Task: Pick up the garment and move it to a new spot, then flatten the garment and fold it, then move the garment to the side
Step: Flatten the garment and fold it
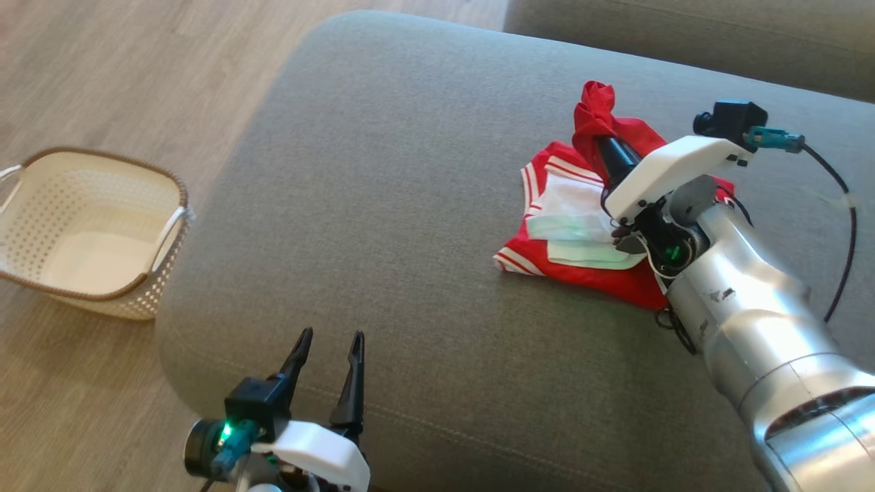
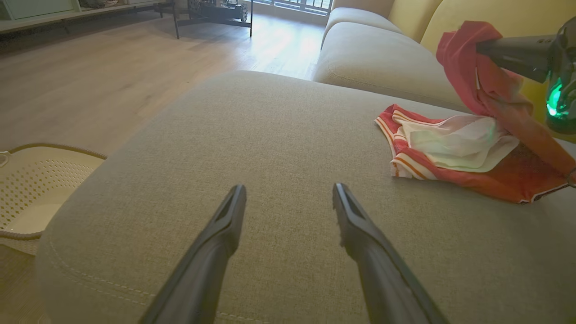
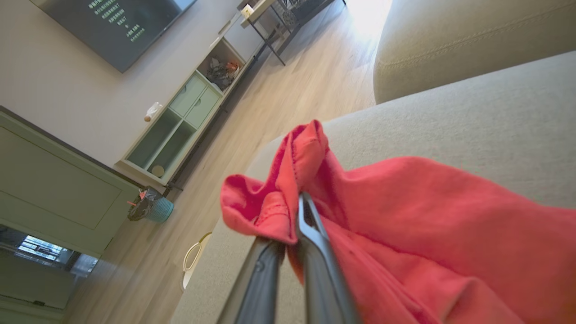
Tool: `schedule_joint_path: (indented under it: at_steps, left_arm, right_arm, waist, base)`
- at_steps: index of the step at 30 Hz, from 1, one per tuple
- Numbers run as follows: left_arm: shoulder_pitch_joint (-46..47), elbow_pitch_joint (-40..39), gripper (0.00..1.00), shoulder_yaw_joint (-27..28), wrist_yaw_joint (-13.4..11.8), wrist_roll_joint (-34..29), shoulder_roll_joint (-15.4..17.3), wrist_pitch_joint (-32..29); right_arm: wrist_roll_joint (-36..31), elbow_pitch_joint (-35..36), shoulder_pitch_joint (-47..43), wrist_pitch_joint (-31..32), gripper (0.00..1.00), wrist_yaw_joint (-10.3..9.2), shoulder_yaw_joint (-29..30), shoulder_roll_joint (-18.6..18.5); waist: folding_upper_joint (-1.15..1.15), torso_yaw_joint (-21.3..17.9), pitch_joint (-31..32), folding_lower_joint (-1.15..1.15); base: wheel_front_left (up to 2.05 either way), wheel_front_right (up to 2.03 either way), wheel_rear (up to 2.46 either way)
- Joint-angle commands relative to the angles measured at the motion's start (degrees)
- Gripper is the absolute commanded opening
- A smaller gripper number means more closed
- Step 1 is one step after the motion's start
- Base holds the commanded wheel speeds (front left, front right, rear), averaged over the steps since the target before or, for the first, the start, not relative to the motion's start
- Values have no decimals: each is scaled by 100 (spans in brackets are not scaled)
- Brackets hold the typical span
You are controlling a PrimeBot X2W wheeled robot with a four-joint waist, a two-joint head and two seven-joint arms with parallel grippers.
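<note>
The red shorts (image 1: 593, 279), white-striped with pale lining showing, lie crumpled on the right part of the grey sofa cushion (image 1: 410, 205). The right gripper (image 1: 605, 147) pinches one bunched end, lifted above the rest. The left gripper (image 1: 331, 335) hovers near the cushion's front edge, fingers spread. A perforated cream basket (image 1: 137, 304) sits on the wooden floor (image 1: 102, 82).
</note>
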State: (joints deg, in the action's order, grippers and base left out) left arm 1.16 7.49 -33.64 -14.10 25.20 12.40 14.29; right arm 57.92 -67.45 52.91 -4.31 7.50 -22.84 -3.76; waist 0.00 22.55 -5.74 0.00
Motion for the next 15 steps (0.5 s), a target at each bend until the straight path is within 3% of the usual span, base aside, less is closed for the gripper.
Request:
schedule_joint_path:
  at_steps: [1,3,4,5,6,7,15]
  left_arm:
    - [208,-146,100,170,17,-76,-14,71]
    - [216,-134,100,169,19,-83,-37,71]
    - [220,-131,100,172,19,-85,-46,71]
    - [225,-129,100,174,21,-89,-54,71]
    - [229,-126,100,178,22,-92,-62,71]
    - [231,-122,100,183,22,-93,-68,71]
    - [168,-156,100,326,-31,-99,-31,71]
  right_arm:
    - [170,70,239,-66,0,-1,-230,88]
    - [383,-46,295,-124,0,-1,-514,88]
    - [485,-107,313,-155,11,-1,-645,88]
    - [599,-149,320,-162,41,-1,-772,88]
    - [710,-175,326,-186,85,-1,-895,88]
    - [819,-191,332,-220,100,-1,-1014,88]
    - [1640,360,510,-600,100,-1,-1790,88]
  waist:
    - [0,60,-13,0]
    - [0,91,-24,0]
    - [0,102,-32,0]
    - [0,109,-43,0]
    - [0,111,-54,0]
    - [0,107,-63,0]
    - [0,-275,-50,0]
  base:
    - [0,0,0]
    - [0,0,0]
    - [0,0,0]
    - [0,0,0]
    - [0,0,0]
    - [0,0,0]
    - [0,0,0]
